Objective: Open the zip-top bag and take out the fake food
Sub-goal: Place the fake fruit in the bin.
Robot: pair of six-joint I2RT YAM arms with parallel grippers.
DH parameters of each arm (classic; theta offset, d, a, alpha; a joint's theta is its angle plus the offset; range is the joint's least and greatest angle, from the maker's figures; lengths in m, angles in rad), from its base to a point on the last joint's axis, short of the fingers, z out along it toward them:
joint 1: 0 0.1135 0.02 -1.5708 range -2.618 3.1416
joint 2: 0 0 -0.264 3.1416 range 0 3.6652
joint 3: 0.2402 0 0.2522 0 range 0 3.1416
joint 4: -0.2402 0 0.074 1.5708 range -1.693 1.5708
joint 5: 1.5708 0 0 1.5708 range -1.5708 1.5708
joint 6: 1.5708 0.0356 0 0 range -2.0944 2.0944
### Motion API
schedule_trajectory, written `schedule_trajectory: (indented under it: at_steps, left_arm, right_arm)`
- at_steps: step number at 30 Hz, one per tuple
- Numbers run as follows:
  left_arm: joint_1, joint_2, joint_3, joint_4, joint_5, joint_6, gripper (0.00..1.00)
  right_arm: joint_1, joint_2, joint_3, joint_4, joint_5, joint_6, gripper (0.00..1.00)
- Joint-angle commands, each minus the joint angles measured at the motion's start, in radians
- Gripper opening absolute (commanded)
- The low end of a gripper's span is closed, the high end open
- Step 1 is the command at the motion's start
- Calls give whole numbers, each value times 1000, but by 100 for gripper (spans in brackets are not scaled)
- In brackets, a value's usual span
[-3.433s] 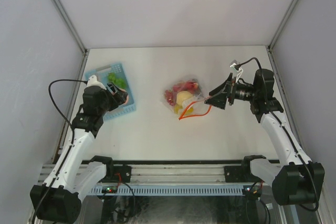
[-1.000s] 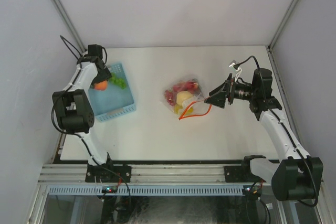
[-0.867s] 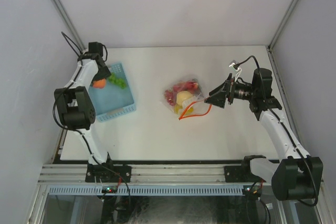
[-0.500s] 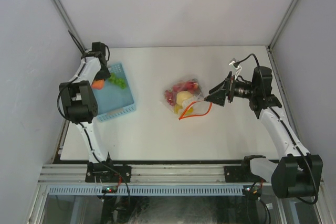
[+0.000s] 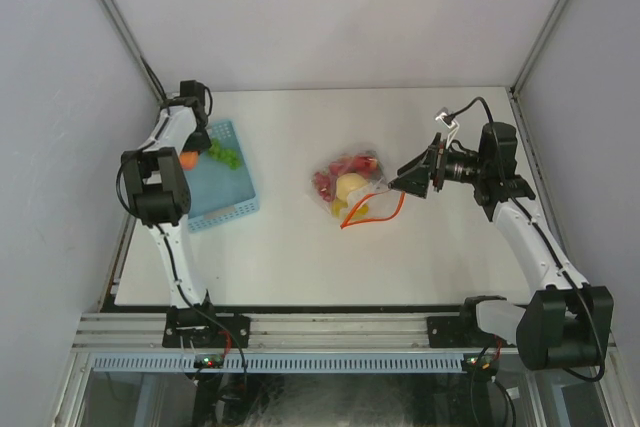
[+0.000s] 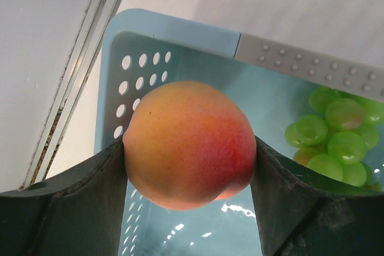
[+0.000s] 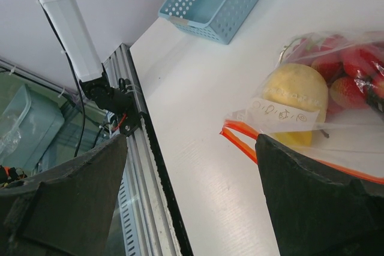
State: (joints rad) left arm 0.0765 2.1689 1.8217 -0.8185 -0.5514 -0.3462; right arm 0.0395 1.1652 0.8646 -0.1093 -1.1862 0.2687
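Note:
The zip-top bag [image 5: 347,183] lies mid-table, its red-orange zip strip [image 5: 376,215] parted on the near right side. Inside it, fake food shows: a yellow piece [image 7: 297,91] and red strawberries [image 7: 354,64]. My right gripper [image 5: 408,181] hovers open just right of the bag. In the right wrist view, the right gripper [image 7: 192,196] has one finger beside the zip strip [image 7: 240,142] and nothing between the fingers. My left gripper [image 5: 195,143] is shut on an orange-red peach [image 6: 189,142] inside the blue basket [image 6: 180,28].
The light-blue slotted basket [image 5: 232,203] sits at the back left, near the wall rail, and holds green grapes [image 6: 336,136]. The table's near edge is a metal rail [image 7: 144,148]. Enclosure walls stand on both sides and behind.
My left arm has swung further toward the back-left corner, still holding the peach down in the basket. My right gripper has shifted slightly toward the back, staying open by the bag.

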Motion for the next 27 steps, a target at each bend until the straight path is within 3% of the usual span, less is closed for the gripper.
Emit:
schedule_trajectory:
  at_steps: [1, 11, 20, 27]
  left_arm:
    - [6, 20, 60, -2, -53, 34, 9]
    - [6, 63, 64, -10, -87, 48, 26]
    - [6, 85, 72, -24, -106, 47, 68]
    - [9, 73, 79, -26, -96, 45, 84]
  right_arm:
    - [-4, 2, 45, 17, 2, -10, 86]
    - [-4, 13, 53, 14, 2, -13, 86]
    - [-5, 8, 56, 4, 1, -20, 86]
    - [-7, 8, 62, 1, -1, -21, 86]
